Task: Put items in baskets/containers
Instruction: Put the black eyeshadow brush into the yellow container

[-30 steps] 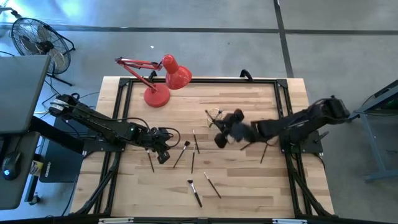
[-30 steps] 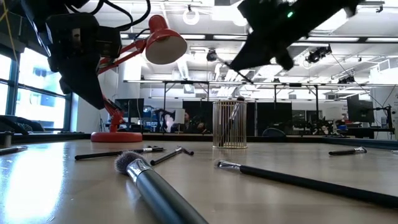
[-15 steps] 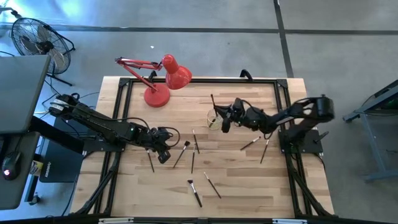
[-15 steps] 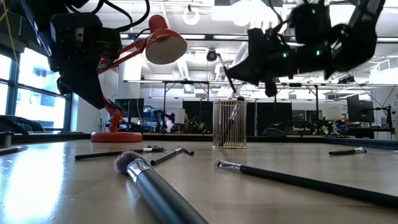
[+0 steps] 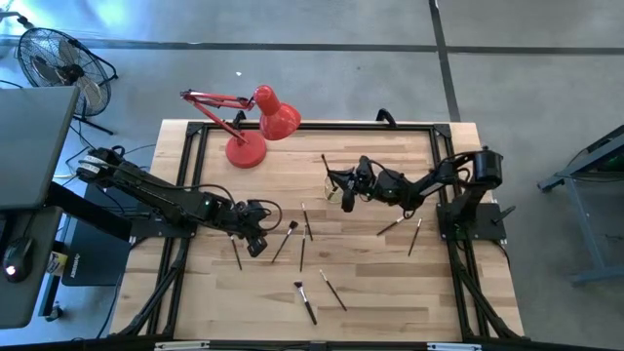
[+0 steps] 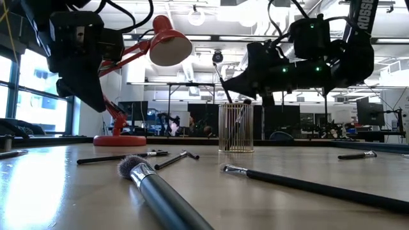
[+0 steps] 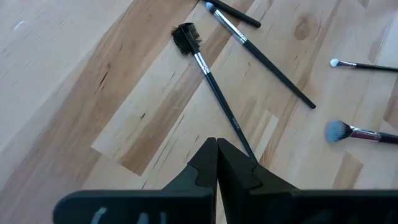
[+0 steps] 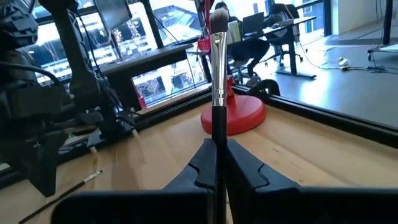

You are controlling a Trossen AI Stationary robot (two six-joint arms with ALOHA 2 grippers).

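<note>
Wood-grain worktop [image 5: 390, 283] carries everything, and going left to right the left end effector [image 5: 255, 244] comes first, hanging low over the boards with its fingers pressed together on nothing. In its wrist view a thin spoolie brush [image 7: 208, 81] lies on the wood with its handle end just ahead of the fingertips, and further brushes lie beyond it, among them a blue-tufted brush [image 7: 354, 132]. From above, a dark brush [image 5: 235, 254] lies just beside this end effector on its left side, while a tufted brush [image 5: 285, 241] and two more sticks lie close by on its right; another pair sits nearer the front edge.

Behind and well apart from it stands a red desk lamp [image 5: 258, 125].

Further right, the right end effector [image 5: 347, 194] is raised above the worktop, its fingers pinching a brush [image 5: 329, 172] by the handle; the wrist view shows that held brush [image 8: 217, 74] standing up from between the fingers, bristles at the far end. A gold wire holder stands just under and beside this end effector, with brush handles already in it. Two loose brushes [image 5: 404, 229] lie on the boards behind it, toward its arm's base.
</note>
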